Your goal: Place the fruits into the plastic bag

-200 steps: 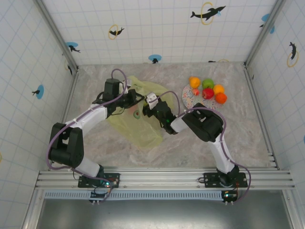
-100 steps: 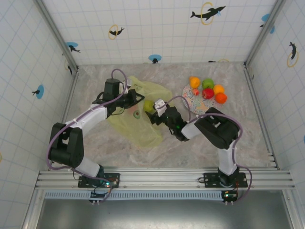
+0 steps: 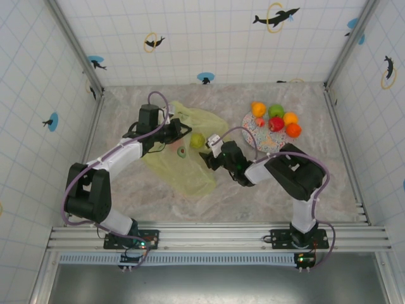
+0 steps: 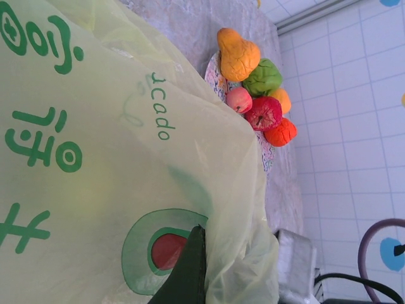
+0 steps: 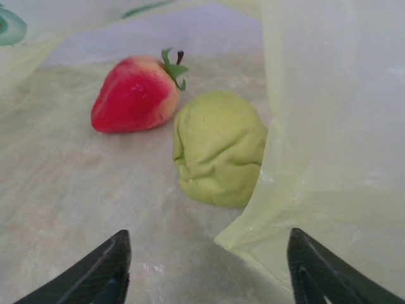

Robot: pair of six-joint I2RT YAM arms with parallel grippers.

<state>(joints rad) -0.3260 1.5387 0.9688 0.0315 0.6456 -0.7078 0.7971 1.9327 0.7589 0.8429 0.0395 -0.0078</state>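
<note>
Now strawberry (image 5: 133, 95) sideways, stem toward green fruit (image 5: 218, 149); right jaws apart, left jaws clamping bag (image 4: 95, 158).

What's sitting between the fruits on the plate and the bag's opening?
Nothing visible besides the right gripper itself, open at the plastic bag's mouth. No object lies between there and the fruits on the plate.
</note>
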